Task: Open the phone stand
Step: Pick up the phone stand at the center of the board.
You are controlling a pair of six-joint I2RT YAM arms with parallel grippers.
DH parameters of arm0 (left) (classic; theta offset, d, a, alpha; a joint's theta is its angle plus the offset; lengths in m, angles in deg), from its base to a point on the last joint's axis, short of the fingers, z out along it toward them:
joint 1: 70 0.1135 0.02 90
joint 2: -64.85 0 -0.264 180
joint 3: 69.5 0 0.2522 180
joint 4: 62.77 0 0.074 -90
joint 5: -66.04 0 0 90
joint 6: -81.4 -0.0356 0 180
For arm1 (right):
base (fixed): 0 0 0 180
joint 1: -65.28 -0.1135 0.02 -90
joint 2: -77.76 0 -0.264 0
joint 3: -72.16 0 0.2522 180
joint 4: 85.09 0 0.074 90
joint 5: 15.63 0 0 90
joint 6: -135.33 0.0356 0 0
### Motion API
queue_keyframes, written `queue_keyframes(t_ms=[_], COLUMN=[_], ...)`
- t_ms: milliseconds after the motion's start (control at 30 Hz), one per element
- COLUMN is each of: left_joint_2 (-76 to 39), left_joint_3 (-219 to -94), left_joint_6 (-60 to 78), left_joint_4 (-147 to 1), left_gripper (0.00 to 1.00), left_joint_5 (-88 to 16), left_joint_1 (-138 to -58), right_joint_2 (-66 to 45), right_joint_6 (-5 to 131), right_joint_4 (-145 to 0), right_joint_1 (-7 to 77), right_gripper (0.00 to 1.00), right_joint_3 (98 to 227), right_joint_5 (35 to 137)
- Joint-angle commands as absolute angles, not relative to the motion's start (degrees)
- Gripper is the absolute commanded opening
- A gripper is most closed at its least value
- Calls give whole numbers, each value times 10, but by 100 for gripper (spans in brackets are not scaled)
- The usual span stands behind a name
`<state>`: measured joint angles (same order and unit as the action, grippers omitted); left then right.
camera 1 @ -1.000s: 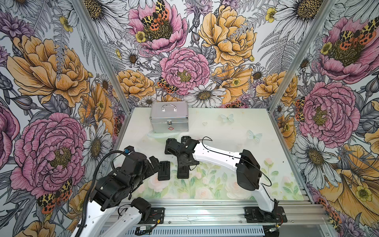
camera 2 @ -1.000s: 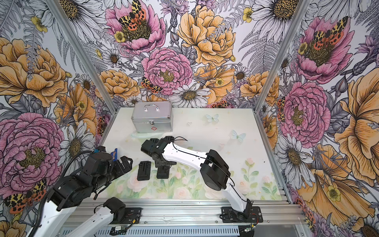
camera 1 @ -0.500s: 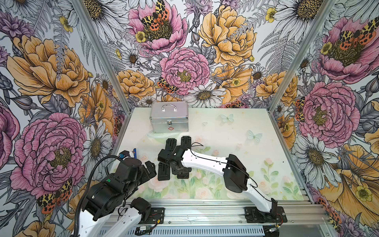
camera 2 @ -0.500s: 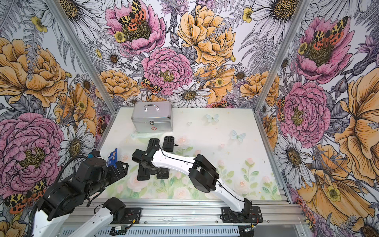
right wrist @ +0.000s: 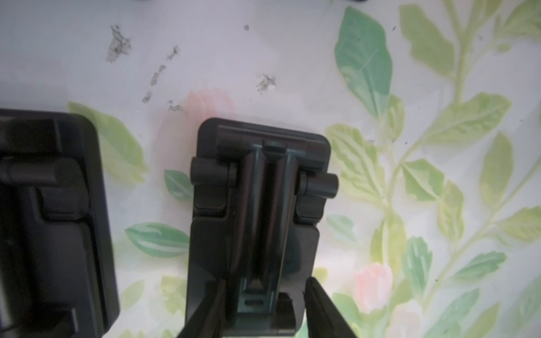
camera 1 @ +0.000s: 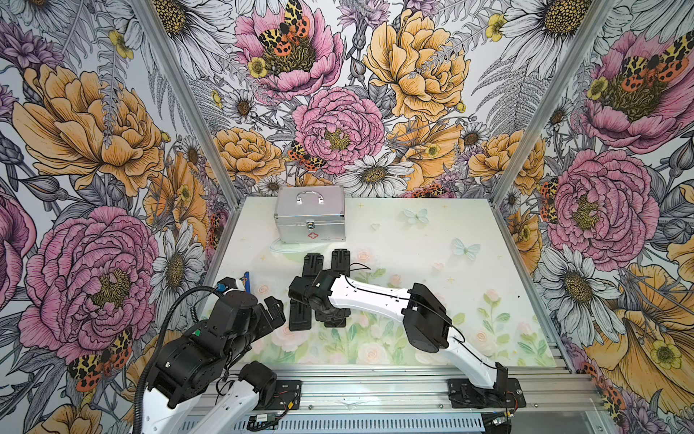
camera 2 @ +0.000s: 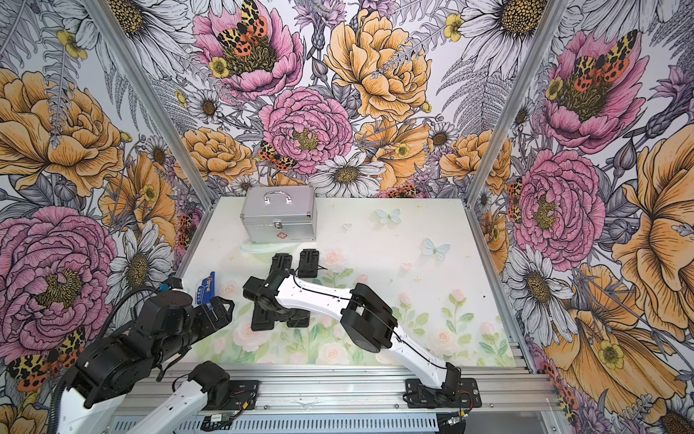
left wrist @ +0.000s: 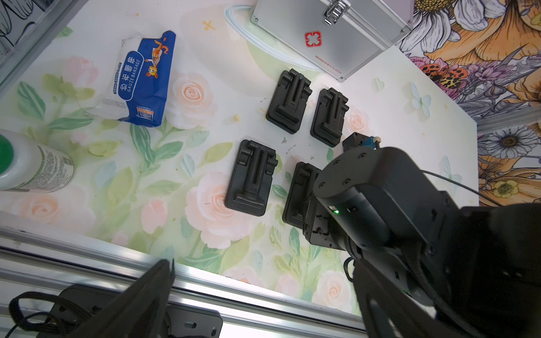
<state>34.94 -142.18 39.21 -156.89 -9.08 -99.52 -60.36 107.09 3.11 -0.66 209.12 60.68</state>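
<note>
Grasping step: right fingers point(right wrist: 206, 311) straddle the folded phone stand point(right wrist: 254, 204), grip unclear, left fingers point(left wrist: 140, 298) spread; next, clamp and swing it open.

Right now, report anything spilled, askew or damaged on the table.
Grey crumbly smudges soil the floral table mat near the black plastic folded phone stand.
</note>
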Motion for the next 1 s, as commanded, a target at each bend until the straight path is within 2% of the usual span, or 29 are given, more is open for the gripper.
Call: queue_keyframes(t_ms=[0,233,400,467,533,767,967], left_joint_2=[356,358,359,358,357,350,308], left_joint_3=[-1415,-1414,-1412,-1414,-1415,-1426,-1468], left_joint_6=[382,383,384,384,382,380,359], left_joint_4=[-1574,-1574,-1574,-1574,-1573,-1573,-1568], left_gripper=[99,99,99,99,99,99,99], left_joint_5=[-103,-102,-103,-103,-102,-100,-98], left_joint_1=[-999,-1000,-999,-1000,-1000,-1000,-999], right_joint_2=[-613,-624,-630,-630,-628,-610,-532], right_joint_6=[1077,1078,1079,1079,1078,1078,1057], right_joint_4=[28,20,18,18,18,15,16], right_joint_1=[-6,-4,-2,-2,-2,8,38], right_gripper=[45,32,32,38,38,2,0], right_joint_3=[2106,2108,2107,2105,2102,2083,2051], right_joint_5=[594,606,613,613,612,610,602])
